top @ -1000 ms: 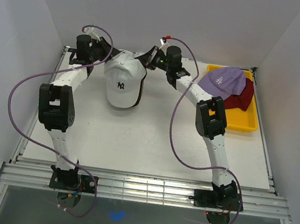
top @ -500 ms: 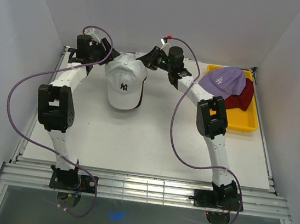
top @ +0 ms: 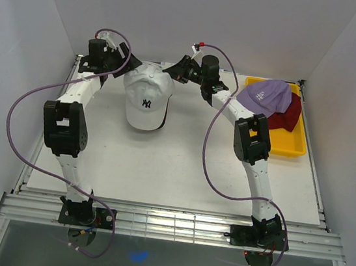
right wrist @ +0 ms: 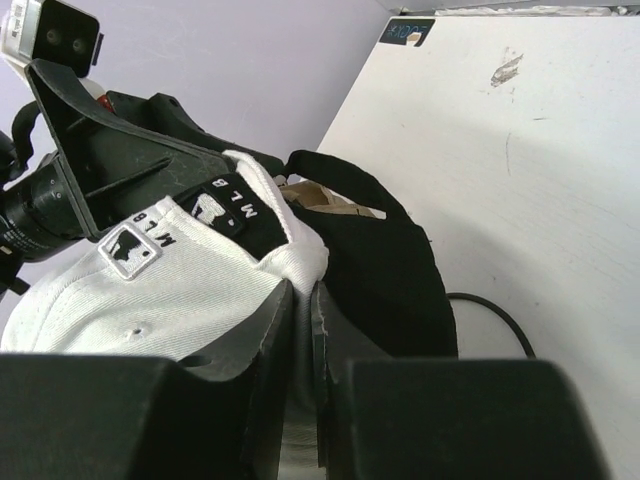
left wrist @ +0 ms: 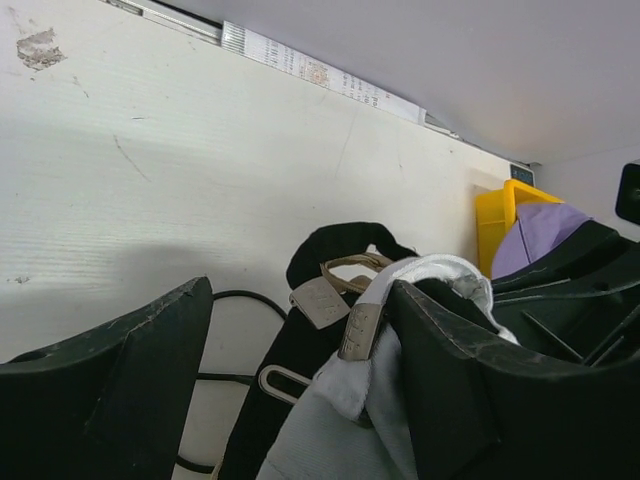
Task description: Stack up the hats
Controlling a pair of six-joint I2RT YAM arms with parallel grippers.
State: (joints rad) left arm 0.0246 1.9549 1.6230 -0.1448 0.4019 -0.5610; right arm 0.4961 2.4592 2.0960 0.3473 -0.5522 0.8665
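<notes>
- The white cap [top: 147, 96] sits crown up at the far middle of the table [top: 161, 163], with its brim toward the near side.
- It lies on top of a black cap [right wrist: 380, 260], whose dark edge shows along its right side.
- A tan strap [left wrist: 352, 264] shows at the black cap's rear opening.
- The right gripper [right wrist: 305, 300] is at the white cap's far right. Its fingers are pressed together, pinching the cap's rear edge beside the MLB label.
- The left gripper [left wrist: 300, 290] is at the cap's far left, with its fingers spread wide. The white cap's strap end lies between them, against one finger and clear of the other.
- A lavender cap [top: 267, 95] rests on a red cap [top: 286, 116] in a yellow tray [top: 292, 150] at the far right, well apart from the white cap.
</notes>
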